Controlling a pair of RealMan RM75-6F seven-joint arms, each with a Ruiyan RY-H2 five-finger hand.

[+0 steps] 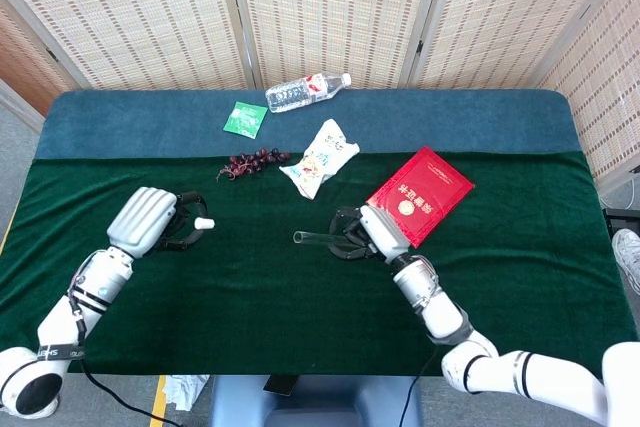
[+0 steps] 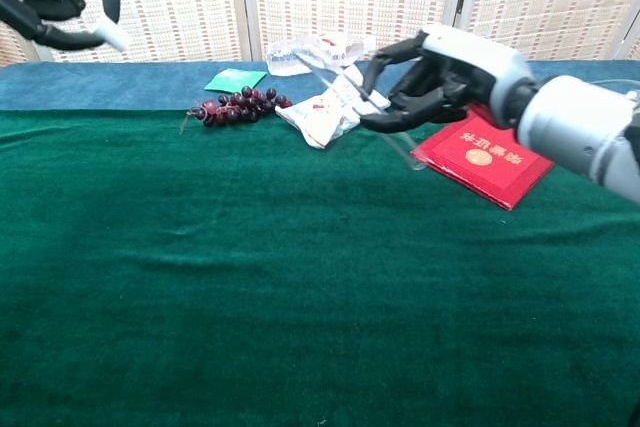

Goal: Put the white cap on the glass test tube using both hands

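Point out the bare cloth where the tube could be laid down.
The whole near half of the green cloth is bare. So is the stretch between the left hand and right hand. Crowded: the far strip around grapes, snack bag, red booklet.
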